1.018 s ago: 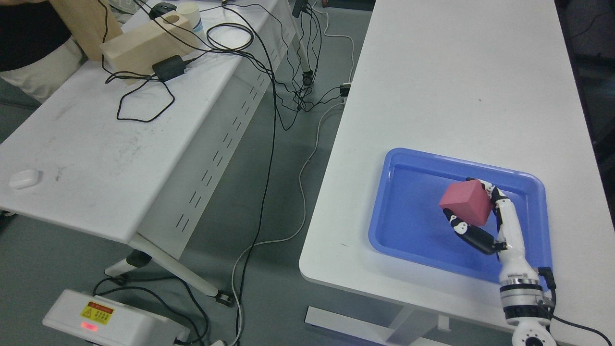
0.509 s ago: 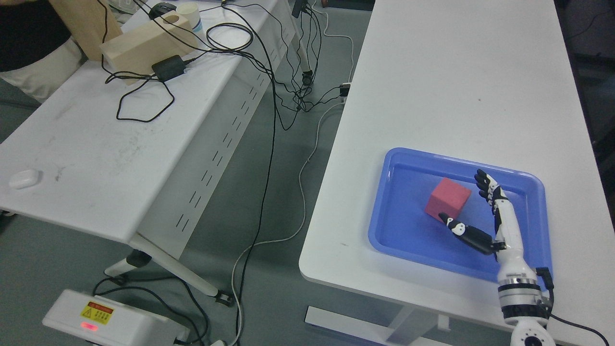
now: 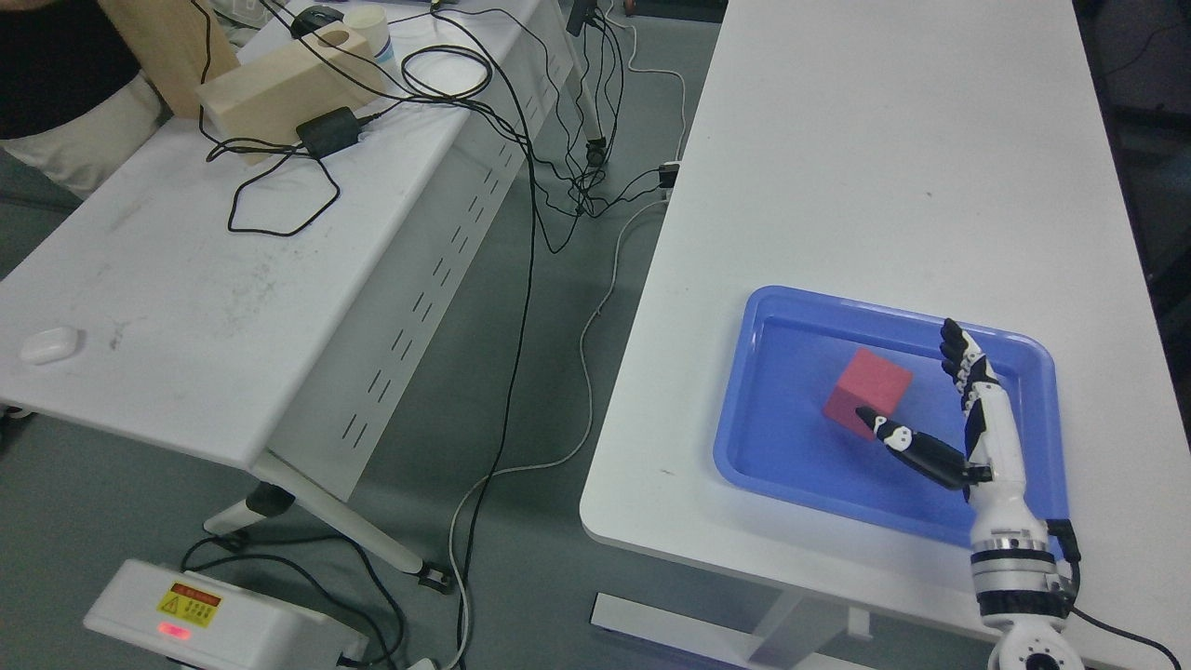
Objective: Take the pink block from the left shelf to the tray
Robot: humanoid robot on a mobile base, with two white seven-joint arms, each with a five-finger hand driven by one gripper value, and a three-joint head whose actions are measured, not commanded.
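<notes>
Right hand (image 3: 958,423) over tray (image 3: 791,461), fingers spread wide, holding nothing, thumb tip near or touching block (image 3: 867,393). Block resting on tray floor, left of palm. Placement apparently done; only withdrawal of arm left. Left hand unseen.

A yellow warning label (image 3: 189,605) sits on top of the white box (image 3: 219,628) on the floor at lower left. It carries a triangle hazard sign beside several lines of print too small to read. No other text is legible.
</notes>
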